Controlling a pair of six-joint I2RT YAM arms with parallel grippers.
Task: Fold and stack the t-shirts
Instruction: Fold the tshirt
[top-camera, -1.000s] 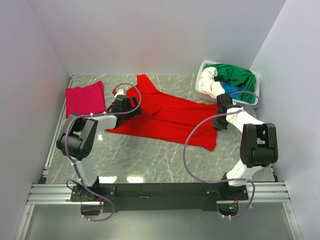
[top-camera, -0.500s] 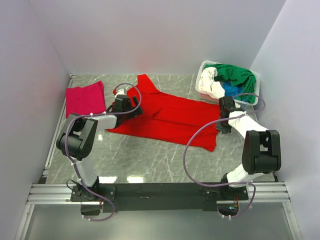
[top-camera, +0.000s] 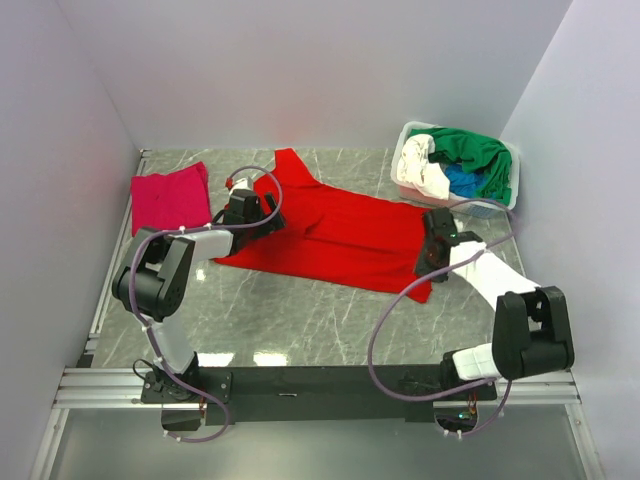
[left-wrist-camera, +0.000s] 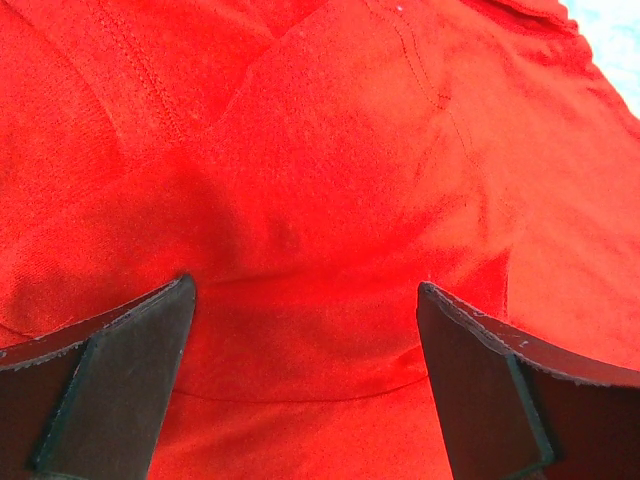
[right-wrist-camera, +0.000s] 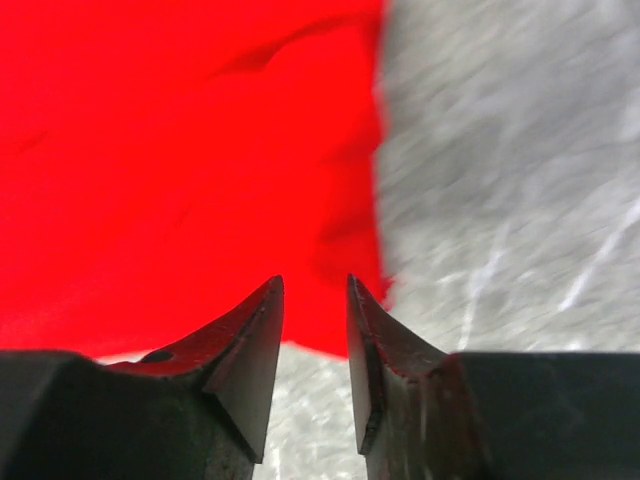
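Left wrist: red t-shirt (left-wrist-camera: 330, 200) soft knit, stitched seams, shallow creases.

The overhead view is bright and evenly lit, with two soft white glare patches near the front of the polished grey marble-patterned tabletop (top-camera: 300, 310) and only faint shadows. The left wrist view shows sharp stitching on the bright red cloth t-shirt (left-wrist-camera: 330, 150), with a soft shadow darkening its lower middle. The right wrist view is motion-blurred, its red oversaturated.
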